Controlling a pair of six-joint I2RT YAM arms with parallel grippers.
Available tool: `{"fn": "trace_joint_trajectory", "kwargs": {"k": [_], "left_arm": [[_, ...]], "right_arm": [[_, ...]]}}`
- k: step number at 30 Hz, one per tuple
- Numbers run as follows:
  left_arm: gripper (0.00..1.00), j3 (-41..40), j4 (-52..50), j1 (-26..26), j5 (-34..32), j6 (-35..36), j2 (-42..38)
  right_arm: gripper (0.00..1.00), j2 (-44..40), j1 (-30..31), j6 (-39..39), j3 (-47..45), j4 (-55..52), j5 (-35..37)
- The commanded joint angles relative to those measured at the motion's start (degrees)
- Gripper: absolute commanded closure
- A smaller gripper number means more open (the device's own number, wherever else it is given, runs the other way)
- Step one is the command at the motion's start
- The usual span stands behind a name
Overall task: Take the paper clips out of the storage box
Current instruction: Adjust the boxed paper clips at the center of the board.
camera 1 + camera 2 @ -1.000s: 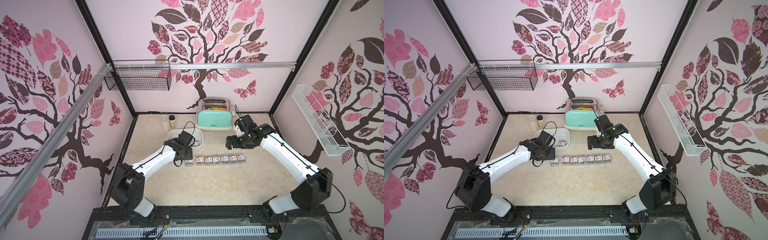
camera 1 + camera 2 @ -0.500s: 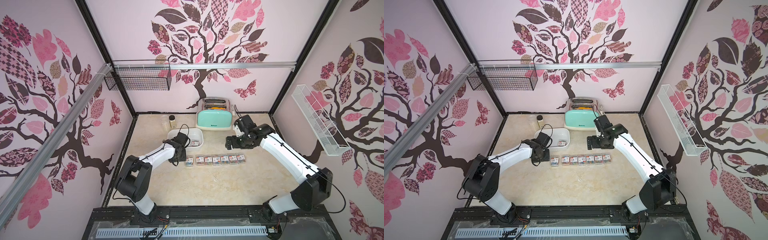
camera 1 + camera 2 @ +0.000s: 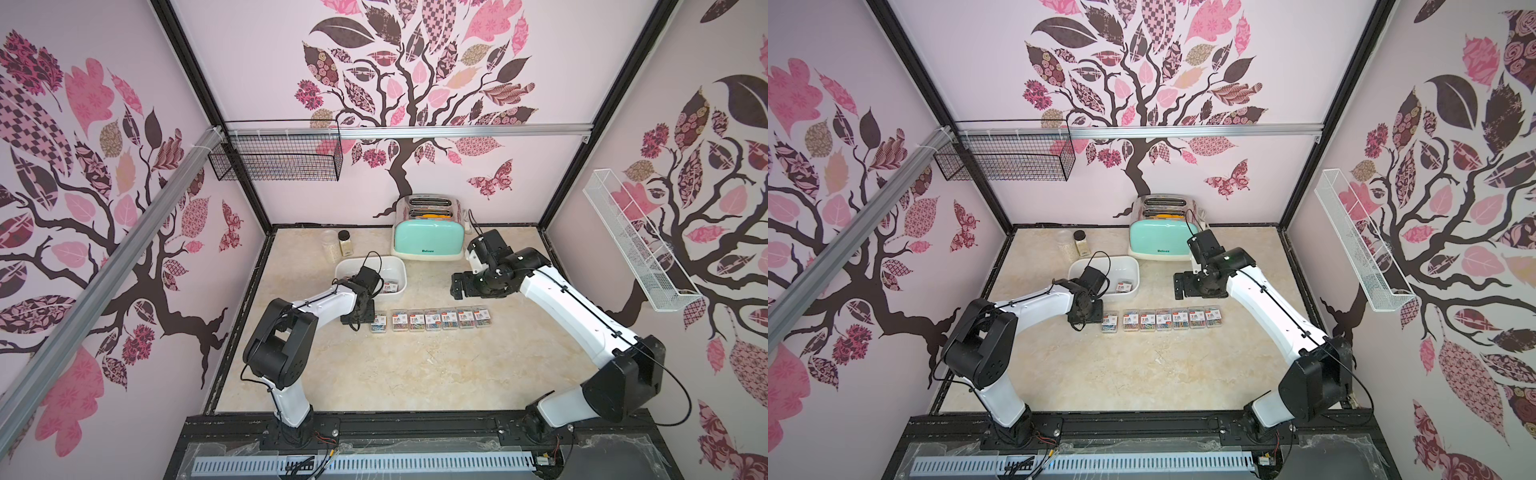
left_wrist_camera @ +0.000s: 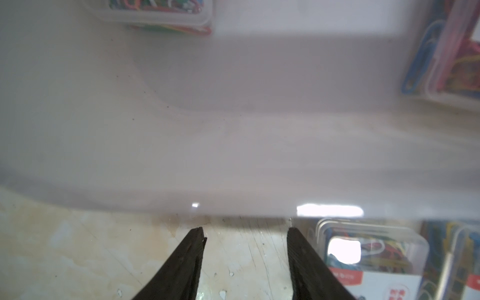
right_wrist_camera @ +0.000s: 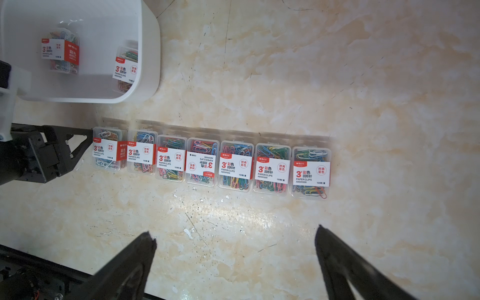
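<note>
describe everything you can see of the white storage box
The storage box is a white, glossy plastic tub, rounded-rectangular, low-walled, with no lid. It stands upright on the marbled table, apart from the toaster. Two paper clip cases are inside, the second close against a wall. The open left gripper sits just outside its near wall; contact is unclear.

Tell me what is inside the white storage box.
Two paper clip cases: one on the floor, one tilted against the wall of the storage box. The left arm hides one corner.
</note>
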Motion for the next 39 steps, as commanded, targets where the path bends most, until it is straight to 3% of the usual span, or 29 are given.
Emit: {"fn": "trace_joint_trajectory", "kwargs": {"k": [1, 39], "left_arm": [[0.43, 1.1, 1.4, -0.2, 0.6, 0.5, 0.5], [0.41, -1.3, 1.7, -2.5, 2.5, -2.3, -2.1]], "right_arm": [[0.01, -0.6, 0.3, 0.8, 1.8, 0.2, 0.3], [0.01, 0.4, 0.8, 1.2, 1.9, 0.7, -0.1]]}}
